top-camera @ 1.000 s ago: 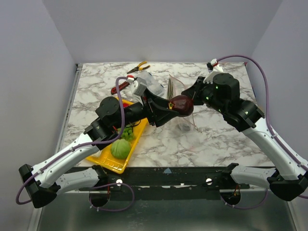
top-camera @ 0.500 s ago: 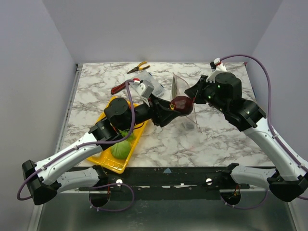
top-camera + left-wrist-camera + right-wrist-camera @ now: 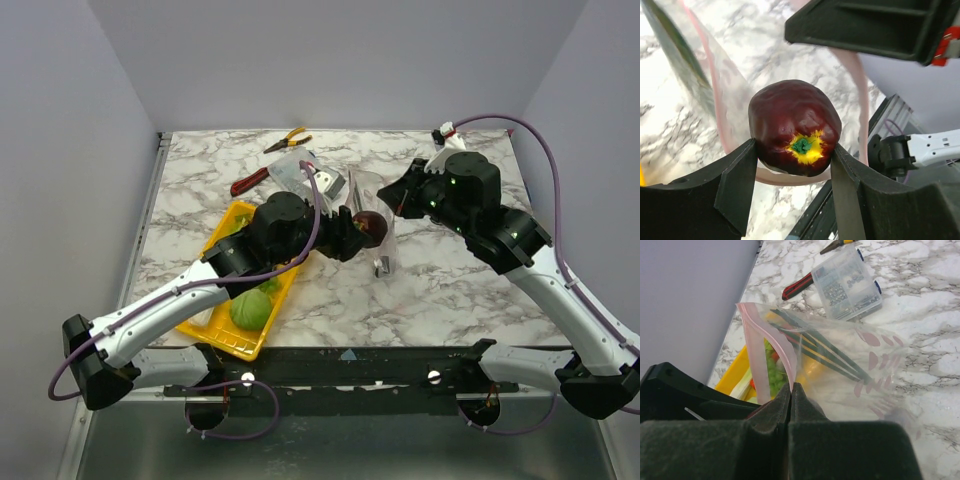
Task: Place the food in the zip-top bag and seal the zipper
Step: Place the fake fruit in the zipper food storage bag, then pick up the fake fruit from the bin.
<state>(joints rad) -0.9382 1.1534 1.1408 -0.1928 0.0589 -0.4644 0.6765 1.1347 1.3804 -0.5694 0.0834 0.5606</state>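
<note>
"Which step are we on?"

"Loading. Our left gripper (image 3: 792, 156), half-open, clamps the dark red apple (image 3: 790, 120) at the zip-top bag (image 3: 840, 360) mouth. Farther right, our right gripper (image 3: 791, 390), fully closed, pinches the zipper (image 3: 756, 345)."

"Next?"

"We push deeper, then let go."

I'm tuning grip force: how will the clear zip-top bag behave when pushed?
Probably floppy: the zip-top bag droops creased from the right end effector, pinched at its pink zipper. Likely light, its film see-through, so a push should fold it.
</note>
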